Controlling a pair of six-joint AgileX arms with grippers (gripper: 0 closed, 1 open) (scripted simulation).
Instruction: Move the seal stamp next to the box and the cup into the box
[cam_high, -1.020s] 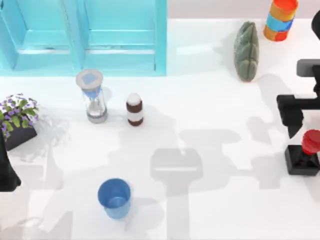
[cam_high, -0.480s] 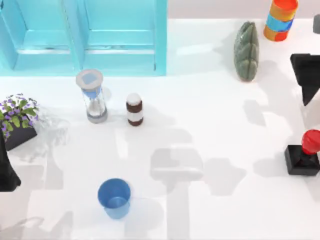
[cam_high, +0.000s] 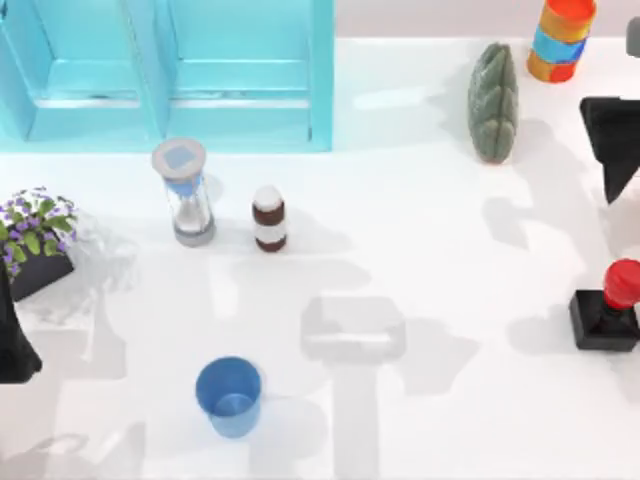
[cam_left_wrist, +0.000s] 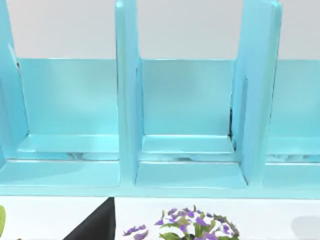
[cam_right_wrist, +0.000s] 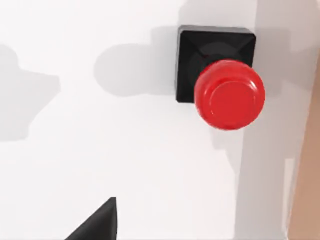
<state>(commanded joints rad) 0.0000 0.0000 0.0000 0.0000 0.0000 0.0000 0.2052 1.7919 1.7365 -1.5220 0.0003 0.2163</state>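
Top view, looking down on a white tabletop (cam_high: 430, 420): the seal stamp (cam_high: 607, 308), a black square block under a glossy red knob, stands upright at the far right edge, untouched. My right tool (cam_high: 612, 150) hangs at that same right edge, farther back than the stamp and apart from it; it holds nothing, and I cannot tell how far its fingers are spread. The blue cup (cam_high: 229, 396) stands upright, mouth up, toward the front left of the tabletop, well apart from the stamp. The light blue box (cam_high: 322, 75), split by upright dividers, occupies the back left corner. Just in front of the box stand an hourglass (cam_high: 184, 192) and, beside it, a brown bottle (cam_high: 269, 219) with a white cap. A pot of purple flowers (cam_high: 35, 240) sits at the left edge, and my left arm (cam_high: 12, 340) is parked just in front of it, its tool's state impossible to judge. At the back right, a green ribbed stone-like piece (cam_high: 494, 101) lies near a striped orange, blue and yellow cylinder (cam_high: 562, 38).

My right wrist view looks straight down on the stamp (cam_right_wrist: 220, 75), its red knob over the black base, standing alone on the tabletop with a dark fingertip (cam_right_wrist: 97, 222) of my tool well apart from it. My left wrist view faces the box's open compartments (cam_left_wrist: 187, 100), with the purple flowers (cam_left_wrist: 192, 227) in front of them.
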